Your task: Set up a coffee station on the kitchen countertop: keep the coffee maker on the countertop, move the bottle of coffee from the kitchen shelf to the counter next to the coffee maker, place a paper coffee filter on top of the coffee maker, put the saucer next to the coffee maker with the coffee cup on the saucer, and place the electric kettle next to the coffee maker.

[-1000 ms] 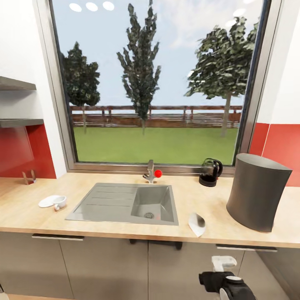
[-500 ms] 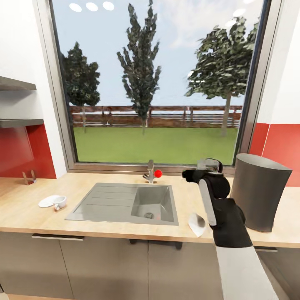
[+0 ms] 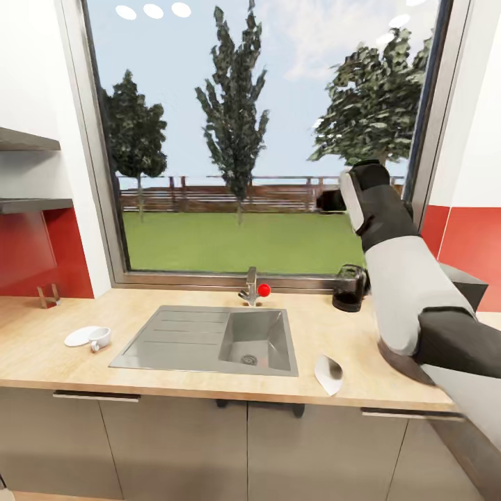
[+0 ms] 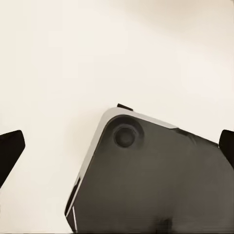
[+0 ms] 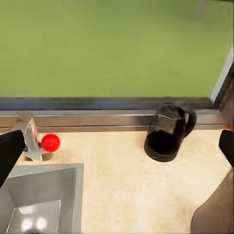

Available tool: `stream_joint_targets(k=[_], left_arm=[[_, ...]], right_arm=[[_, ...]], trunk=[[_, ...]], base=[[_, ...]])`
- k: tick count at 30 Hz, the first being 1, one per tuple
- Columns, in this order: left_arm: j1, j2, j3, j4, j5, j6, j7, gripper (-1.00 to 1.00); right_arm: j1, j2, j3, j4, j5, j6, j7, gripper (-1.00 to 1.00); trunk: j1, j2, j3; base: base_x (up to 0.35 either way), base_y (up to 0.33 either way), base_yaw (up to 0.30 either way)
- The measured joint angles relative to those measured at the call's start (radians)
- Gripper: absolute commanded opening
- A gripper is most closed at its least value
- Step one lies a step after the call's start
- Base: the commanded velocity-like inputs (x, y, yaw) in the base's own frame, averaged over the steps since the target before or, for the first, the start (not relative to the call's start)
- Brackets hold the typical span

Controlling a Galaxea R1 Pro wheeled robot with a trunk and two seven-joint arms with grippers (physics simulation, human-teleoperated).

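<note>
Right gripper [image 5: 117,146] raised over the counter [image 3: 174,372], jaws spread, empty, above the kettle [image 5: 167,131]. Left jaws spread too. Filter [image 3: 328,374] beside the sink [image 3: 209,341].

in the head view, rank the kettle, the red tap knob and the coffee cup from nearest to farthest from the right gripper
1. The electric kettle, on the countertop by the window sill, below the raised right gripper.
2. The red tap knob, farther left, behind the sink.
3. The coffee cup, far left of the sink, at the saucer.
</note>
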Motion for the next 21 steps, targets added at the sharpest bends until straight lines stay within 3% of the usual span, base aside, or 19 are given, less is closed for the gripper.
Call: stream_joint_targets(k=[1, 4, 7, 10, 17, 21], left_arm=[[0.000, 0.001, 0.000, 0.005, 0.000, 0.000, 0.000, 1.00], [0.000, 0.016, 0.002, 0.022, -0.006, -0.002, 0.001, 1.00], [0.000, 0.028, 0.001, 0.027, -0.003, -0.001, 0.001, 1.00], [0.000, 0.030, 0.001, 0.028, -0.004, -0.001, 0.001, 1.00], [0.000, 0.030, 0.001, 0.029, -0.002, 0.000, 0.001, 1.00], [0.000, 0.030, 0.001, 0.029, -0.003, 0.000, 0.001, 1.00]], right_arm=[[-0.018, -0.004, 0.000, 0.021, -0.001, 0.000, 0.000, 1.00], [-0.150, -0.022, -0.001, 0.171, -0.001, 0.000, -0.002, 1.00], [-0.242, -0.050, -0.001, 0.237, 0.002, 0.000, -0.003, 1.00], [-0.263, -0.061, -0.001, 0.262, 0.000, 0.000, -0.004, 1.00], [-0.301, -0.056, -0.002, 0.287, -0.001, 0.000, -0.006, 1.00], [-0.461, -0.070, -0.004, 0.522, -0.020, 0.000, 0.003, 1.00]], trunk=[[0.000, 0.000, 0.000], [0.000, 0.000, 0.000], [0.000, 0.000, 0.000], [0.000, 0.000, 0.000], [0.000, 0.000, 0.000], [0.000, 0.000, 0.000]], base=[[0.000, 0.000, 0.000], [0.000, 0.000, 0.000], [0.000, 0.000, 0.000], [0.000, 0.000, 0.000], [0.000, 0.000, 0.000], [0.000, 0.000, 0.000]])
